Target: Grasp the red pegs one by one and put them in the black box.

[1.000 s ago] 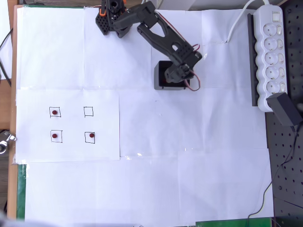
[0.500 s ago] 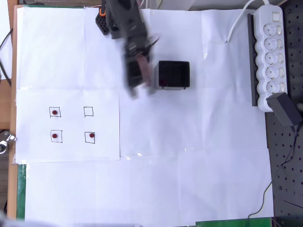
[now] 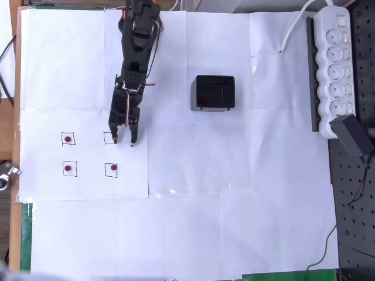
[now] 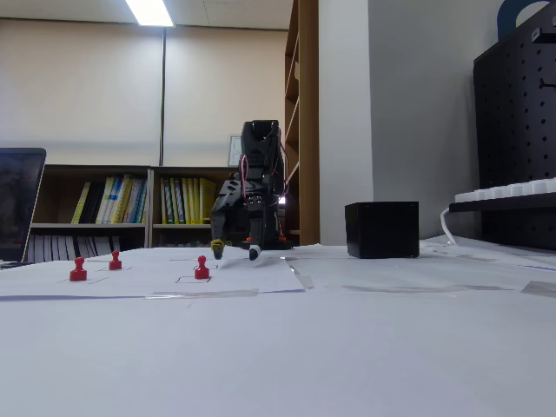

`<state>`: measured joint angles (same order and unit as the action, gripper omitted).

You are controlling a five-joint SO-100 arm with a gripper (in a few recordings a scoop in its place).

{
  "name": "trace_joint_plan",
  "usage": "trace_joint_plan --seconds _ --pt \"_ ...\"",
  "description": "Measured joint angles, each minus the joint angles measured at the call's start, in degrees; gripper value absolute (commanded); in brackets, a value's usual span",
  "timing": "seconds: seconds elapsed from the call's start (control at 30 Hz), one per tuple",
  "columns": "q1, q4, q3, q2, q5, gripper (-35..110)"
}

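Observation:
Three red pegs stand in drawn squares on the white paper at the left of the overhead view. A fourth red peg lies inside the black box near the top middle. My gripper hangs open over the empty upper-right square, fingertips pointing down, nothing between them. In the fixed view the gripper hovers just above the paper, behind the nearest red peg, with two more pegs further left. The black box stands apart to the right.
A white power strip and a black adapter lie along the right edge beside a black pegboard. The arm's base sits at the top edge. White paper covers the table.
The arm has swung left from over the black box to the paper with the squares. A red peg now lies in the box, and the gripper is open and empty.

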<state>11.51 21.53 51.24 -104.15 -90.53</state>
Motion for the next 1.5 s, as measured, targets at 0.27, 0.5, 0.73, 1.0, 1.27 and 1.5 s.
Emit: trace_joint_plan --seconds 0.27,0.5,0.73,1.0,1.27,1.5 --pt "0.09 1.23 12.04 -10.72 -2.20 17" --pt "0.62 1.23 18.28 -15.12 -2.20 17" --pt "0.97 1.41 21.53 -17.40 -2.20 17" --pt "0.97 4.39 21.80 -19.34 -1.67 15" --pt "0.97 5.54 22.06 -20.30 -1.67 10" --pt "0.97 5.80 23.20 -21.36 -1.67 10"
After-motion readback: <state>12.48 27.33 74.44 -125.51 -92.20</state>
